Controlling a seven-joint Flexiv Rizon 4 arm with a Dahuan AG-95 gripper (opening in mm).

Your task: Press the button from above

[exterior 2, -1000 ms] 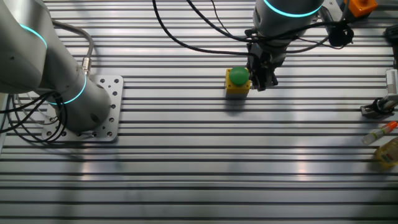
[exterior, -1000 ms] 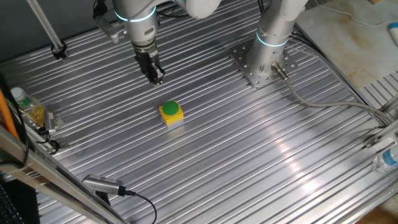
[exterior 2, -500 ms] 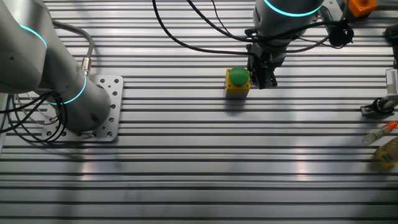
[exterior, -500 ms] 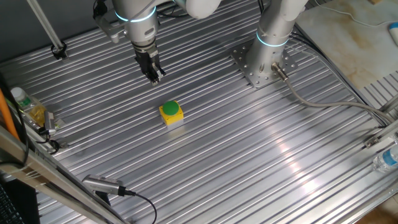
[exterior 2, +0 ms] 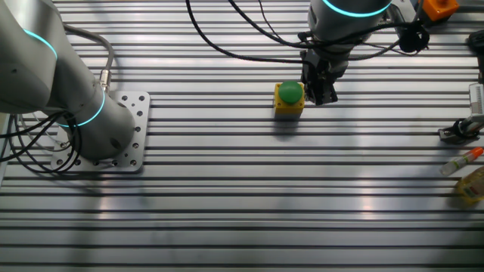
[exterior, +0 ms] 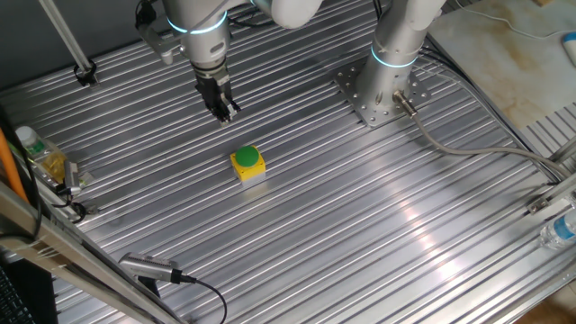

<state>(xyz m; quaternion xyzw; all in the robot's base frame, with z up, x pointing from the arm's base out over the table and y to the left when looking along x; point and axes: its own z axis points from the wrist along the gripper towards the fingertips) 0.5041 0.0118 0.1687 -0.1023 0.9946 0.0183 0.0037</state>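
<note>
Both views are bright and evenly lit from overhead, and mostly sharp. The ribbed metal table (exterior: 360, 207) throws white glare streaks across its grooves, strongest mid-right in one view. Shadows are soft and faint, with a dim smudge beside the button (exterior 2: 289, 93).

Two high, distant looks down at the ribbed metal table (exterior: 378, 225), from opposite sides; shared: green-capped yellow button box (exterior: 247, 162) (exterior 2: 289, 98).

We see a shiny metal counter (exterior: 360, 225) with long ridges. A yellow box with the green button (exterior: 246, 157) sits near its middle. The arm's base plate (exterior: 376, 94) is bolted on. A grey cable (exterior: 468, 151) lies across it, and bottles (exterior 2: 470, 181) rest at one edge.
</note>
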